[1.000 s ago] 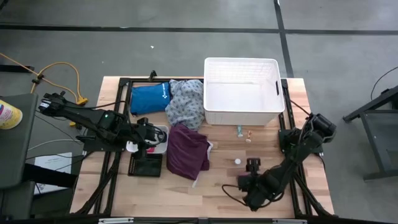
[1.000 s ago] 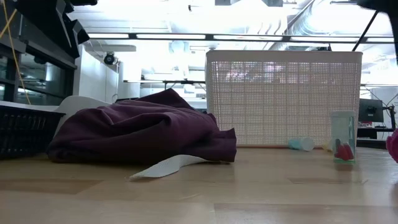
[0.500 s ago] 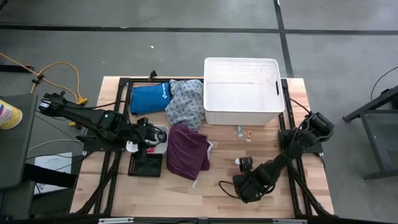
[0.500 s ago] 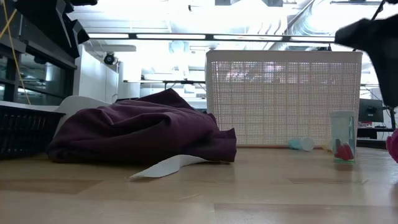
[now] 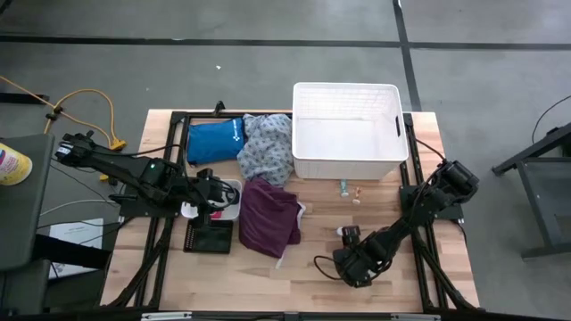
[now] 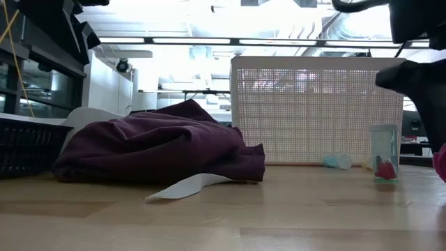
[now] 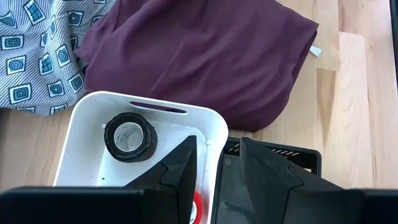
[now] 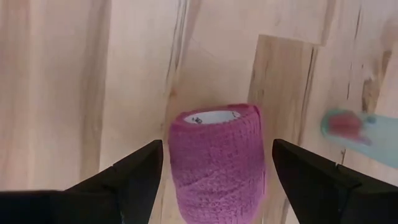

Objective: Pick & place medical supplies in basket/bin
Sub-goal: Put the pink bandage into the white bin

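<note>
Pink roll [image 8: 216, 163] stands between our right gripper [image 8: 214, 171]'s wide-apart fingers, so we should go straight down before squeezing gently.

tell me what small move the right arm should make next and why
Probably ease the right tool forward and close on the pink roll. In the right wrist view the roll stands upright on the wooden table, centred between the open fingers with a gap on each side, so nothing is gripped yet. The white basket sits farther back.
</note>
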Motion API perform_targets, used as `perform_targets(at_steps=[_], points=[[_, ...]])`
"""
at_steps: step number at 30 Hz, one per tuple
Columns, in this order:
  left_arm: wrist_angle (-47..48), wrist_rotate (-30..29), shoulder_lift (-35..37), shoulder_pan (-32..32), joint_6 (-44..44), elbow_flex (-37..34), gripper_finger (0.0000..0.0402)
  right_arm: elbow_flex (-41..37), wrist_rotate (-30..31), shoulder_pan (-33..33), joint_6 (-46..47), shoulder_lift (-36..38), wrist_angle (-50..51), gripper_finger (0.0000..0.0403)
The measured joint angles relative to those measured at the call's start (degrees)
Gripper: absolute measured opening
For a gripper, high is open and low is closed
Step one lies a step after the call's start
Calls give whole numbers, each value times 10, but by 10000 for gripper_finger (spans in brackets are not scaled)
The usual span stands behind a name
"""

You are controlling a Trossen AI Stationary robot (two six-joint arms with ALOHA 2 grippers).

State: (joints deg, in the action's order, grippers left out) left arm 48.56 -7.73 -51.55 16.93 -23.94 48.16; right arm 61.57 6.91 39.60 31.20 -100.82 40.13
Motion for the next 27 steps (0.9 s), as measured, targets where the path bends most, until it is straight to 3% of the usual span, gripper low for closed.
perform_targets(at_steps=[11,22,27], points=[[-30,0,0,0,0,0,117,-13,-9,0,3,0,-12,289],[-64,0,0,0,0,0,117,-13,-9,0,1,0,-17,204],[-84,0,0,0,0,0,117,-13,-10,0,0,0,-21,190]])
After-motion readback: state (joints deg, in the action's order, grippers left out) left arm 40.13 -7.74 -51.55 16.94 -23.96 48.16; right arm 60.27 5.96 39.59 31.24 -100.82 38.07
